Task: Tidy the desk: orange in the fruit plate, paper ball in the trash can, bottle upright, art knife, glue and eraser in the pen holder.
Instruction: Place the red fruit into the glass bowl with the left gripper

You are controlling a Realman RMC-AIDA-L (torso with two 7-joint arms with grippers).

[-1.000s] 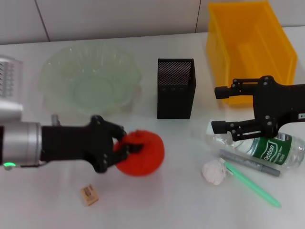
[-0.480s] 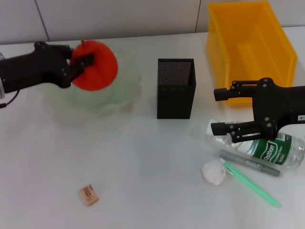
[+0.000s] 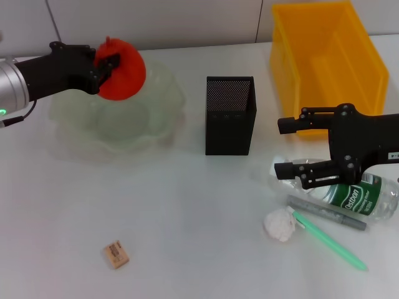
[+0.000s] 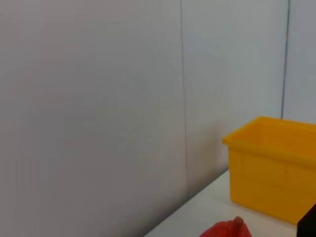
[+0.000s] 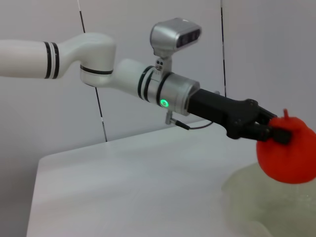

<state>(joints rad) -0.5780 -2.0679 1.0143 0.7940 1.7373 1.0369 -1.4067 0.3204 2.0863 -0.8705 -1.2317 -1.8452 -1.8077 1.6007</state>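
Orange: one red-orange round fruit with a small stem nub on top, held in the air above the far rim of the fruit plate. Left pincer: clamped on the orange's side, the black fingers pressing into the fruit. The left arm reaches in from the left edge of the head view, roughly level, with a green light showing on its silver wrist section. The right wrist view shows the same grasp, with the orange clear of the pale-green glass below it.

Right pincer: spread wide and gripping nothing, held over the neck end of the bottle, which lies on its side on the tabletop.

Count of items on the tabletop:
- one fruit plate, ribbed, translucent pale green;
- one pen holder, black mesh, upright, between the plate and the trash can;
- one trash can, yellow;
- one bottle, green label;
- one paper ball, just beside the bottle;
- one eraser, well apart, near the front edge;
- two slim pen-like tools, one grey and one green, lying beside the bottle.
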